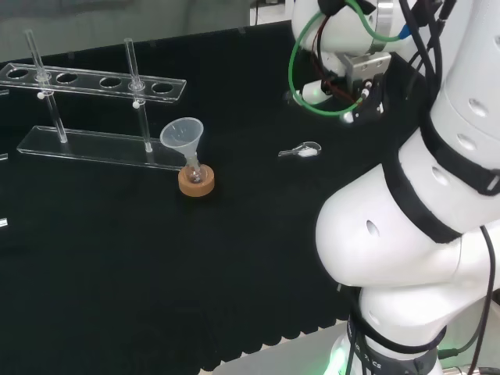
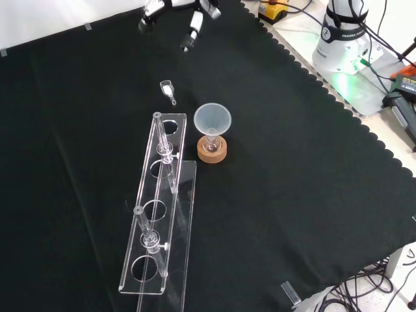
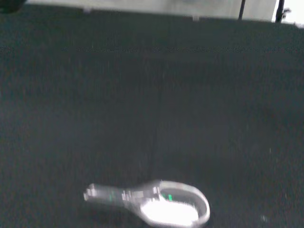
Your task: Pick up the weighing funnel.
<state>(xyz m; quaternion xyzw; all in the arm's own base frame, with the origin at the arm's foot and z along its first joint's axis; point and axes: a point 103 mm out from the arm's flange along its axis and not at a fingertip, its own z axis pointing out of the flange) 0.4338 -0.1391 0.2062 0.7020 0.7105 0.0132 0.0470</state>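
Note:
The weighing funnel (image 1: 301, 151) lies flat on the black cloth, a small clear scoop with a short stem. In the front view the weighing funnel (image 2: 168, 90) rests just above the rack's far end. Up close, the weighing funnel (image 3: 156, 204) has something white in its scoop. The hand (image 2: 170, 8) hangs at the front view's top edge, above the weighing funnel and apart from it. Its fingers (image 2: 194, 26) point down, spread and fairly straight, with nothing between them.
The big funnel (image 1: 183, 134) (image 2: 212, 119) stands in a small flask on a cork ring (image 1: 196, 181) (image 2: 212, 152). A clear tube rack (image 1: 94, 86) (image 2: 159, 214) with two upright tubes stands beside it. The arm's white links (image 1: 406, 234) rise at the right.

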